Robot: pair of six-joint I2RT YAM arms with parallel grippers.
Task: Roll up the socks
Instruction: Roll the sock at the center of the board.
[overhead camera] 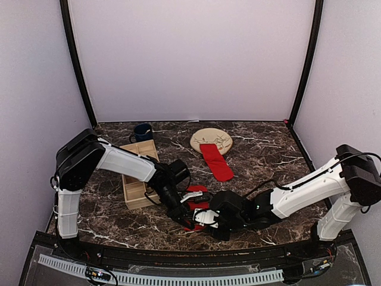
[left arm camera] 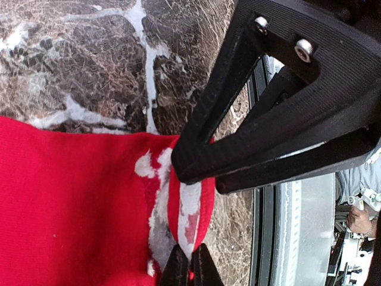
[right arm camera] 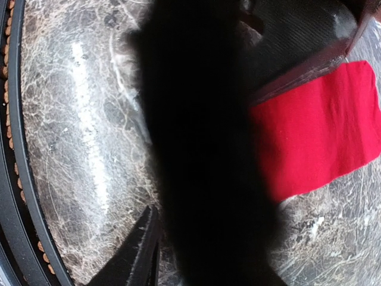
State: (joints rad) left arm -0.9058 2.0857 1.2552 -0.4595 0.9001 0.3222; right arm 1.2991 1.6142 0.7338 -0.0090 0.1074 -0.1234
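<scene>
From the overhead camera I have both arms reaching inward to one spot on the table (overhead camera: 262, 149), at about 6 o'clock from its middle, close to the near edge. The near sock (left arm camera: 77, 202) lies there, bright red and flat on the dark marble, mostly covered by the two wrists in that view.

On my left wrist feed, the left end effector (left arm camera: 191, 262) has its fingers pressed together on the edge of that sock, pinching the end that carries the white markings. A sliver of red shows between the tips.

The right end effector (overhead camera: 199, 219) comes in from 3 o'clock and sits right against the left one, over the same end of the sock. In the left wrist feed its black fingers converge just above the sock's edge. Its own camera is mostly blocked by a dark blur, with red cloth showing at 3 o'clock. Its fingers are partly open, but I cannot tell whether they grip any cloth.

The far sock (overhead camera: 215, 162) lies stretched out well apart from the arms, at about 12 o'clock from the near one. Its upper end overlaps the round beige plate (overhead camera: 221, 138) and the rest runs toward 5 o'clock on the marble.

A wooden tray (overhead camera: 138, 179) sits at 9 o'clock, partly under the left arm, with a dark blue mug (overhead camera: 143, 131) just beyond it at 11 o'clock.
</scene>
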